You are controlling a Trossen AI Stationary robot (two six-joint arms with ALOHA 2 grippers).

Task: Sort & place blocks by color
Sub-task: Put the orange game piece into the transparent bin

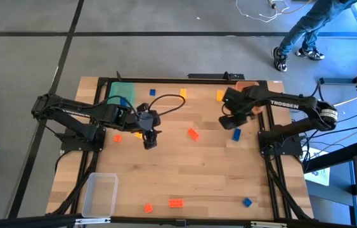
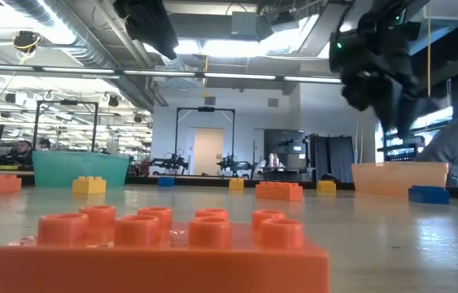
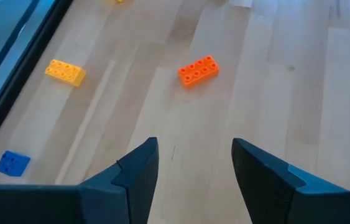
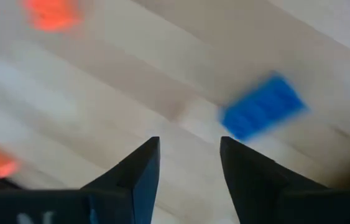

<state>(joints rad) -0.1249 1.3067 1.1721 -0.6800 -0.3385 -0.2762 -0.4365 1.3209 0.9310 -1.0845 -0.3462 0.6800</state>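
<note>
Pale wood-grain table [image 1: 184,171], smooth planks framed in black rail, grey floor around it. Studded plastic blocks lie scattered flat: a red-orange 2-row brick [image 1: 193,133] mid-table, a blue one [image 1: 236,133] just beside the right gripper [image 1: 227,123], a yellow one [image 1: 220,95] near the far edge. Left gripper [image 1: 149,140] hovers over bare wood, its dark wedge fingers [image 3: 138,169] parted, nothing between them. Right fingers [image 4: 138,169] parted too, empty. Green tray [image 1: 120,92] far left, clear tray [image 1: 99,193] at the near-left corner.
</note>
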